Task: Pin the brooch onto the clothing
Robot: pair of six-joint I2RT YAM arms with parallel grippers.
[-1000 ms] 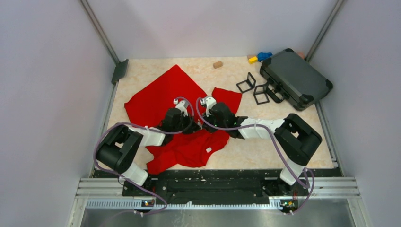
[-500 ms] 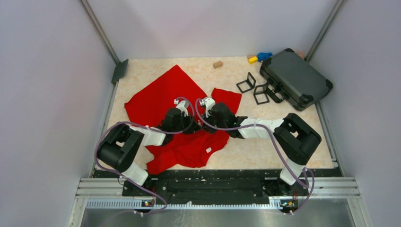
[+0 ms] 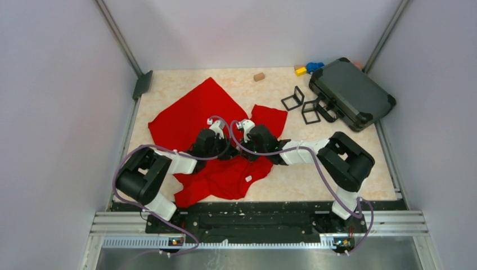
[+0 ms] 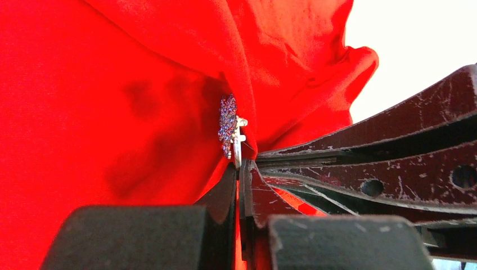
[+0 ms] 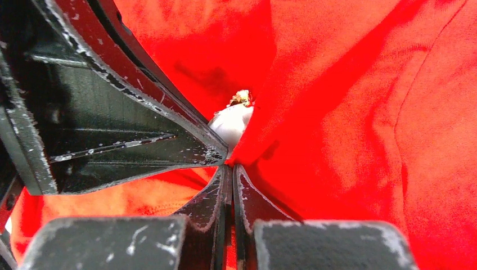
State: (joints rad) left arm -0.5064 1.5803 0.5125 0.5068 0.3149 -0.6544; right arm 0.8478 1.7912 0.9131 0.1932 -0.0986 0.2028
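Clothing (image 3: 191,115), a bright red garment, lies rumpled across the left and middle of the pale bench (image 3: 337,169), with one flap spread toward the far left corner and a bunched part near the arm bases. A black case (image 3: 351,93) lies closed and skewed at the far right corner. Both arms reach in low over the red cloth and meet at its middle.

The left tool (image 4: 238,169) has its fingers pressed together, with only a hairline gap. At their tips it pinches the lower edge of the brooch (image 4: 228,126), which stands on edge against a fold of the clothing. The right tool (image 5: 228,169) comes in from the opposite side, its tips almost touching the left one's. Its fingers too are closed to a thin slit and seem to nip a fold of red cloth right beside the brooch.

Two black open frames (image 3: 310,112) stand just left of the case. A blue item (image 3: 315,66) and a yellow block (image 3: 301,71) sit by the far edge near the case, and a tan block (image 3: 259,76) lies further left.

The brooch is a small cluster of purple-blue stones with a silvery back. A small white tag (image 3: 248,178) shows on the near part of the garment.
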